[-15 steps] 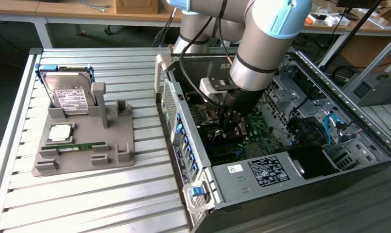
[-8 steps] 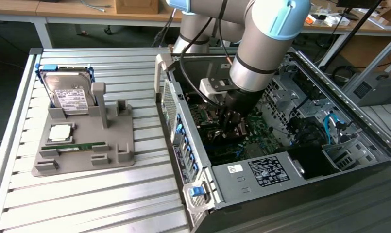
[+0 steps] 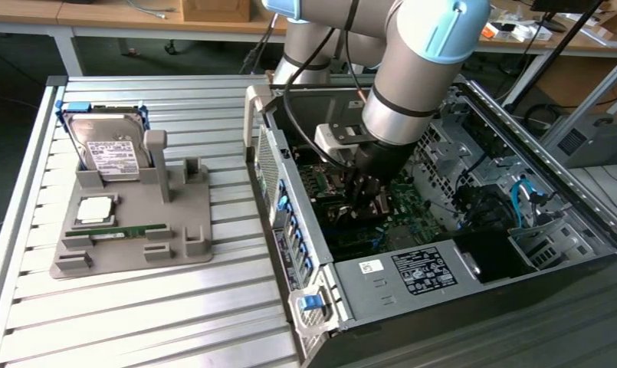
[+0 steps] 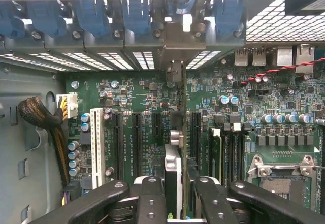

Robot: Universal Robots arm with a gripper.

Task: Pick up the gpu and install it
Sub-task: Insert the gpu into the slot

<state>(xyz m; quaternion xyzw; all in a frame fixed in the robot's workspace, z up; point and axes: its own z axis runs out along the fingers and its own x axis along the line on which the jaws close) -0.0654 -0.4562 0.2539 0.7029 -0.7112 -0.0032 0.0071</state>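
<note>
holding the gpu (image 4: 175, 132) edge-on between pinching fingers, the gripper (image 4: 175, 193) lines it, apparently, with a motherboard (image 4: 142, 89) slot toward twelve o'clock

An open computer case (image 3: 431, 284) is sitting on the tabletop (image 3: 134, 322), toward the exterior view's right. A parts holder (image 3: 134, 230) is lying to its left, carrying a hard drive (image 3: 109, 149) and a RAM stick (image 3: 124, 230). The pincer (image 4: 175, 193) is reaching inside the case, gripping the gpu (image 4: 172, 148) edge-on over the motherboard (image 4: 244, 107) slots.
</note>
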